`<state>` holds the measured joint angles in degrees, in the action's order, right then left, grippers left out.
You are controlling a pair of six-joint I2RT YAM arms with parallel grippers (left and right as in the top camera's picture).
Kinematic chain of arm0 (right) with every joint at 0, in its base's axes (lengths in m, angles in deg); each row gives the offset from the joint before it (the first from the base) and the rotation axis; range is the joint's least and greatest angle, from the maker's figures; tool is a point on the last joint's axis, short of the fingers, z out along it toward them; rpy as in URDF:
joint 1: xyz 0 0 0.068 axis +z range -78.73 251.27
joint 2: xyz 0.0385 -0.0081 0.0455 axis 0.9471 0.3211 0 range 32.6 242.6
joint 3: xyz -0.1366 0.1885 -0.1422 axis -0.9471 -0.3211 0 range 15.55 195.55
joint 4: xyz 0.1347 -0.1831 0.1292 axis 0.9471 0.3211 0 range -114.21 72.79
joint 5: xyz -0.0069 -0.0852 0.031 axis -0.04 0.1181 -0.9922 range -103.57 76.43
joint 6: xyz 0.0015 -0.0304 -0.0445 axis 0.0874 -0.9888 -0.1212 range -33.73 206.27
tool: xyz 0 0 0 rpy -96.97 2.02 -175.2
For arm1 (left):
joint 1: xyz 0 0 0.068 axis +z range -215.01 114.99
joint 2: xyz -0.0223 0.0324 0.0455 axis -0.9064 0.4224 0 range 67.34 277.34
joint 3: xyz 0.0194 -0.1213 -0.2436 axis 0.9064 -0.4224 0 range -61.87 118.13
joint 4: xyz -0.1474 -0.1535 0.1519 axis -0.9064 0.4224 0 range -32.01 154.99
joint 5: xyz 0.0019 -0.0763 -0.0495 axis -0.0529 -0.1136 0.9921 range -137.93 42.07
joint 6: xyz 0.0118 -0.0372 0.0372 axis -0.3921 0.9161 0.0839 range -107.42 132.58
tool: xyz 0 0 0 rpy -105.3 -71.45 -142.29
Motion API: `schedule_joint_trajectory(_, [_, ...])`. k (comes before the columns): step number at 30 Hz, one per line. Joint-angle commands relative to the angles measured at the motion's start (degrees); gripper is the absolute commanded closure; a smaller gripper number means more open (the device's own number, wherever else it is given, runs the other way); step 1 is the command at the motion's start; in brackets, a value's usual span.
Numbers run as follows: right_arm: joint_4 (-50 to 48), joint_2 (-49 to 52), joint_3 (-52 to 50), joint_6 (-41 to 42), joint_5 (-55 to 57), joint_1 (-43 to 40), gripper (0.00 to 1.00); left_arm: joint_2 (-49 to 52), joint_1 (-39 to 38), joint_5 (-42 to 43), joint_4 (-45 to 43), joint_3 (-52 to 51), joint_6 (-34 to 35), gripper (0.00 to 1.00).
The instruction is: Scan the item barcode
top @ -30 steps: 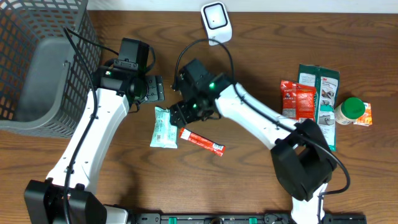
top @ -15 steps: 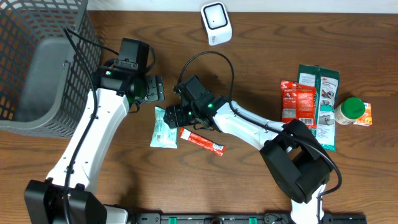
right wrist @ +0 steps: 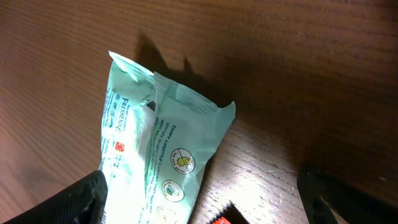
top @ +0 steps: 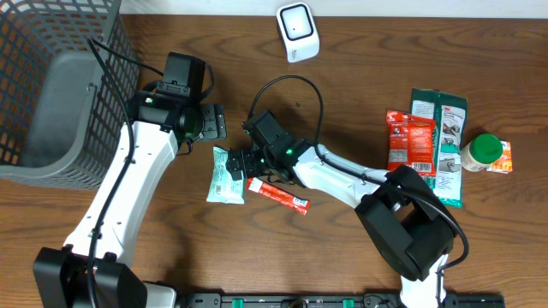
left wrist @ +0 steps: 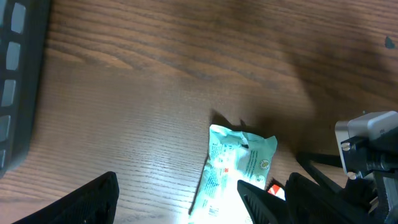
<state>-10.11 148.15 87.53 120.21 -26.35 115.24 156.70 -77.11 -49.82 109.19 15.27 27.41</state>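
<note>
Where right gripper (right wrist: 214,198) gapes, packet (right wrist: 155,143) bottom cut off

1. A pale green plastic wipes packet (top: 225,175) lies flat on the brown wooden bench (top: 360,51), with a red stick sachet (top: 278,195) just beside its right edge.
2. The right claw (top: 246,161) hangs at the packet's upper right side.
3. The left claw (top: 211,122) sits beyond the packet's far end, apart from it.
4. A white box-shaped scanner (top: 296,31) stands near the bench's far edge.
5. A grey plastic basket (top: 34,51) fills the left corner.
</note>
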Motion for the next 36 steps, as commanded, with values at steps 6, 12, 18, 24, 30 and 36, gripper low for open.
schedule_joint_trajectory(6, [-0.2, -0.9, -0.7, 0.3, 0.7, 0.8, 0.09, 0.5, 0.1, -0.7, -0.5, -0.2, 0.3, 0.14])
schedule_joint_trajectory(12, [-0.2, -0.9, -0.7, 0.3, 0.7, 0.8, 0.09, 0.7, 0.1, -0.3, 2.0, -0.3, 0.3, 0.56])
schedule_joint_trajectory(18, [-0.2, -0.9, -0.7, 0.3, 0.7, 0.8, 0.09, 0.7, 0.2, -0.7, 3.0, -2.8, 0.5, 0.92])
schedule_joint_trajectory(24, [0.0, -0.9, -0.7, 0.3, 0.7, 0.8, 0.16, 0.7, 0.2, -4.2, -1.7, -9.2, 3.8, 0.93])
schedule_joint_trajectory(30, [0.1, -0.9, -0.7, 0.3, 0.7, 0.8, 0.32, 0.8, 0.2, -2.9, -9.8, -16.9, 4.8, 0.93])
schedule_joint_trajectory(36, [0.1, -0.9, -0.7, 0.3, 0.7, 0.8, 0.44, 1.6, 0.2, -0.9, -17.5, -22.9, 5.7, 0.92])
